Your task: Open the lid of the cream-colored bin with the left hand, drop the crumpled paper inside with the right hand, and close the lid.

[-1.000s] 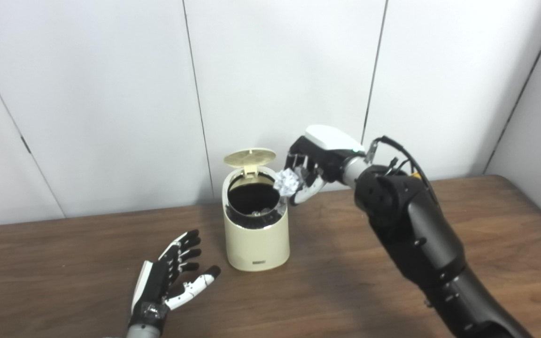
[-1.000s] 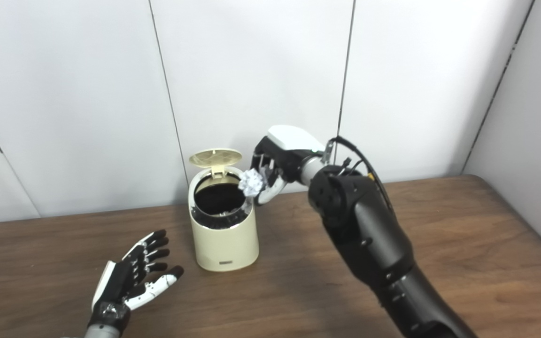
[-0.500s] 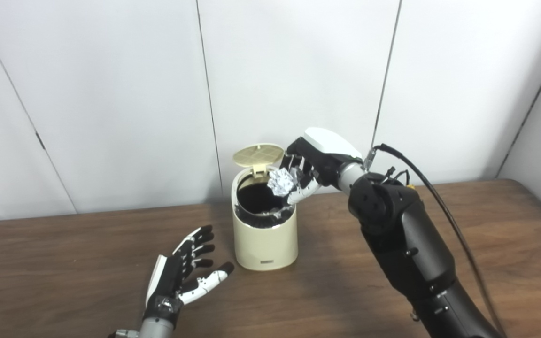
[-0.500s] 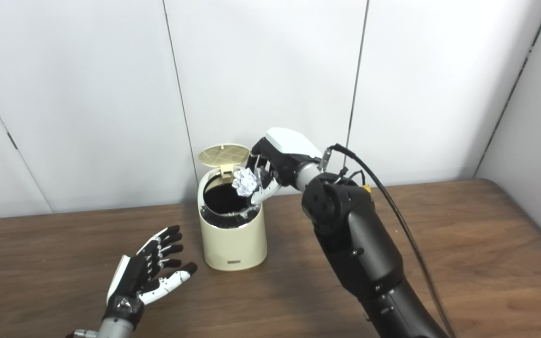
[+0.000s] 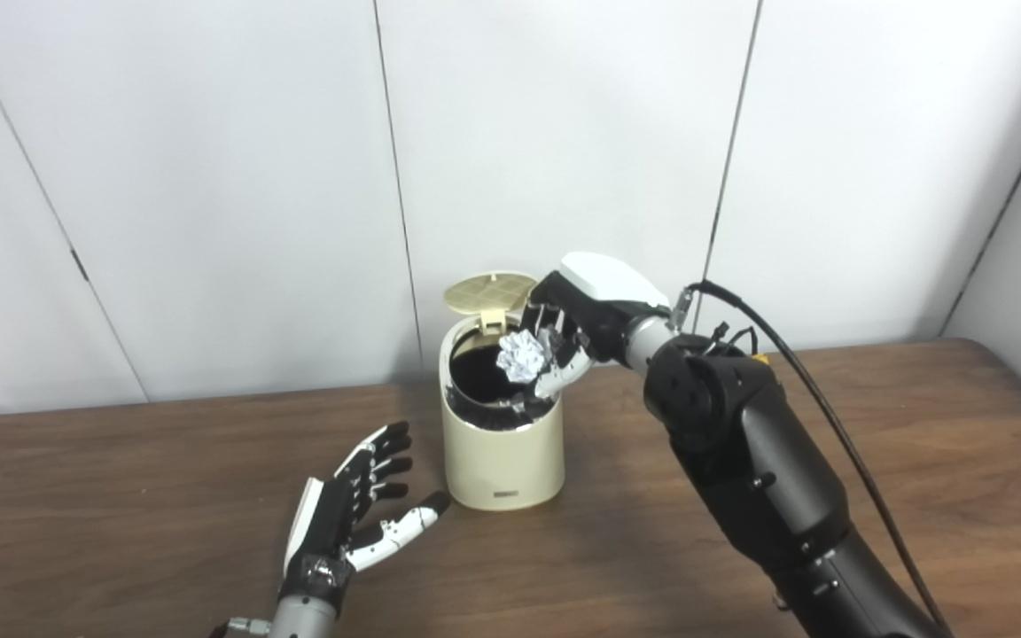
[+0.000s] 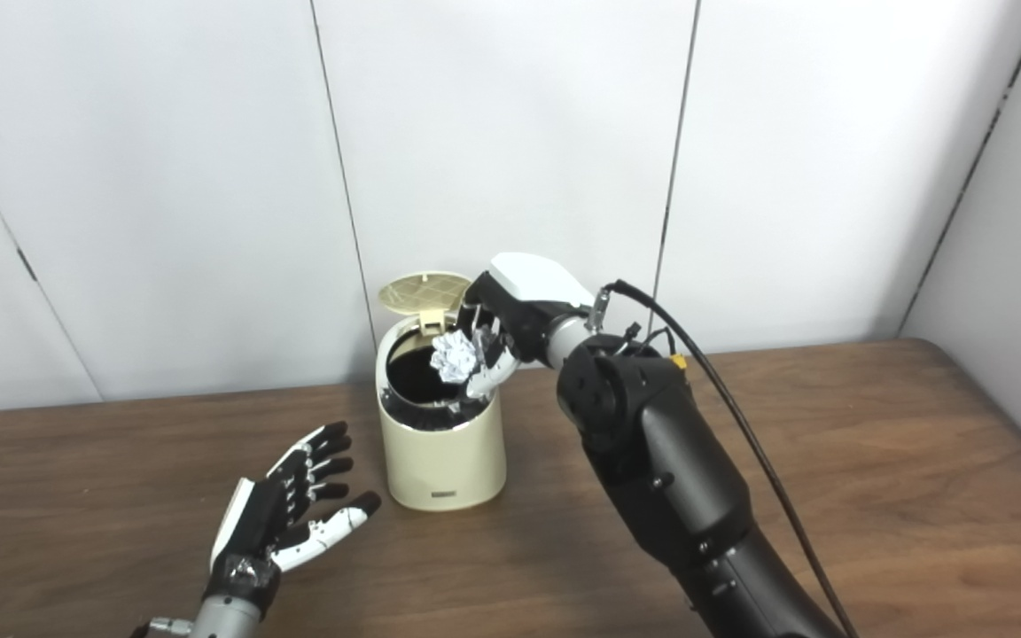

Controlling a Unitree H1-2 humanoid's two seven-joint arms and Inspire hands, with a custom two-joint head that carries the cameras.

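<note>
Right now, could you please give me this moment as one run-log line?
lid: open | right hand: holding crumpled paper over bin opening | left hand: open, idle beside bin

brown wooden table, cream-colored bin standing upright on it toward the back, lid open

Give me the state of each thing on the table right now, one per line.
lid: open, tipped back
cream-colored bin: upright, mouth uncovered
crumpled paper: held over the bin's mouth, not yet dropped
right hand: shut on the paper
left hand: open, holding nothing, beside the bin
</note>
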